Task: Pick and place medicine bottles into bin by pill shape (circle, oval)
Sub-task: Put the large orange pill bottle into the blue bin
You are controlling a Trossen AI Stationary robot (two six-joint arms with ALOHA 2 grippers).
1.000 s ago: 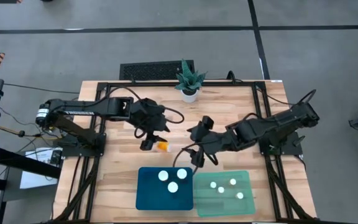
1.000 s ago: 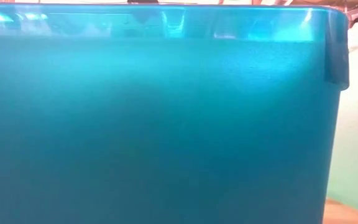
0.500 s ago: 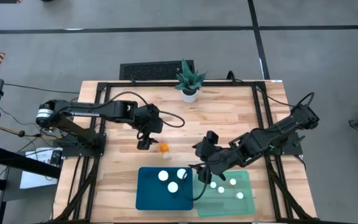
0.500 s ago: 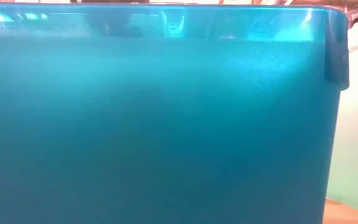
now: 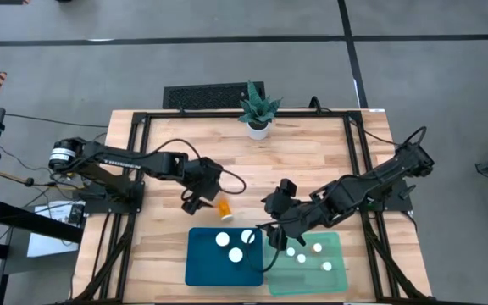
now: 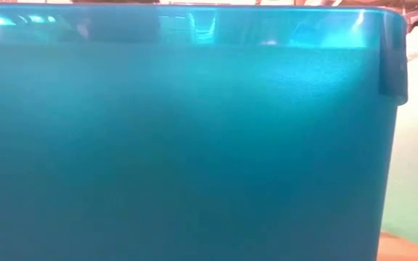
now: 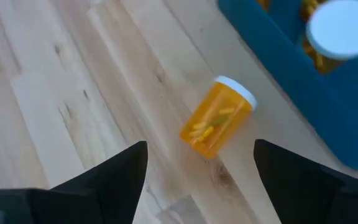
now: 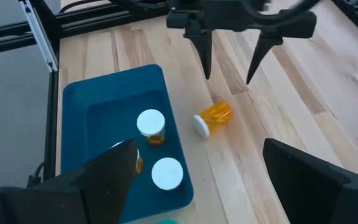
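Translucent blue plastic fills almost the whole low view, the wall of the dark blue bin [image 6: 194, 145] pressed close to the lens, with a strip of the mint green bin [image 6: 416, 145] beside it; nothing of the arms shows there, so the rest comes from the other views.

From above, a pale wooden plank counter [image 5: 312, 161] carries both bins side by side at its near edge, the dark blue bin [image 5: 224, 256] holding three white-capped bottles, the mint green bin [image 5: 307, 263] holding several more; a lone amber bottle [image 5: 224, 207] lies on its side on the bare wood just beyond the blue bin's far rim.

The left wrist view gives what the overhead cannot: the amber bottle [image 7: 216, 117] is a clear orange cylinder with a round white cap, yellow pills visible through its wall, tipped over and touching neither dark finger; the left hand [image 7: 197, 174] has its fingers spread wide apart with the bottle between and ahead of them.

The right wrist view shows the same bottle [image 8: 211, 117] from the other side, cap toward the blue bin, and the left hand's two pointed fingers hanging above it; the right hand [image 8: 197, 180] is also spread open, empty, poised over the seam between the two bins [image 5: 278, 237].

A potted spiky plant [image 5: 258, 108] stands at the counter's far edge.
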